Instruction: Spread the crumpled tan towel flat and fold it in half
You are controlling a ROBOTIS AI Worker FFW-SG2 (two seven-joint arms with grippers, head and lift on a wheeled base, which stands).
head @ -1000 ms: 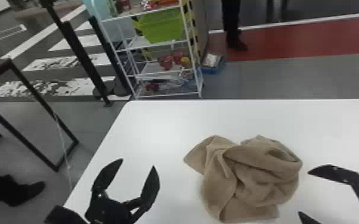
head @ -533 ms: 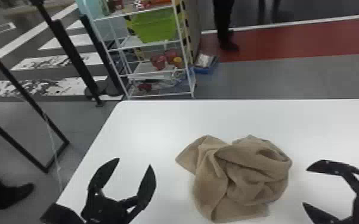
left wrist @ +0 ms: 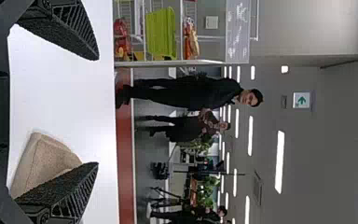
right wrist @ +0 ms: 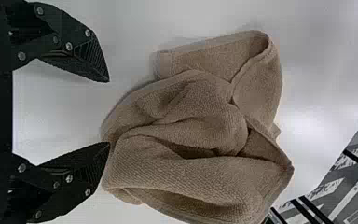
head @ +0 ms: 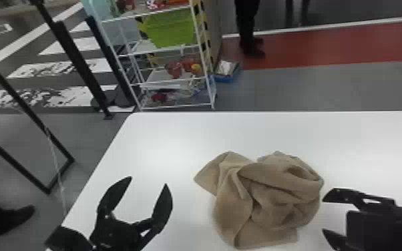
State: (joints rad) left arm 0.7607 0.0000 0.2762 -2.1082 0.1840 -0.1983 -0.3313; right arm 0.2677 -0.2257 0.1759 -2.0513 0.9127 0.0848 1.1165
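Note:
The tan towel (head: 267, 200) lies crumpled in a heap on the white table (head: 177, 133), a pointed flap sticking out toward its left. To the left of the towel, apart from it, my left gripper (head: 148, 180) is open and holds nothing. At the towel's right side, my right gripper (head: 327, 213) stands open, its upper finger close to the cloth. In the left wrist view, part of the towel (left wrist: 44, 161) shows behind one finger of the left gripper (left wrist: 98, 112). The right wrist view has the folded heap of towel (right wrist: 200, 130) beyond the open right gripper (right wrist: 108, 112).
The table's left edge runs diagonally beside the left gripper, and its far edge lies well behind the towel. Past it stand a white wire shelf (head: 177, 80) with a green bin (head: 168, 28) and a blue box (head: 225, 71) on the floor.
The right gripper has come leftward, closer to the towel's right side. The towel and background sit slightly farther left in the head view; the towel's shape looks the same. The left gripper stays open.

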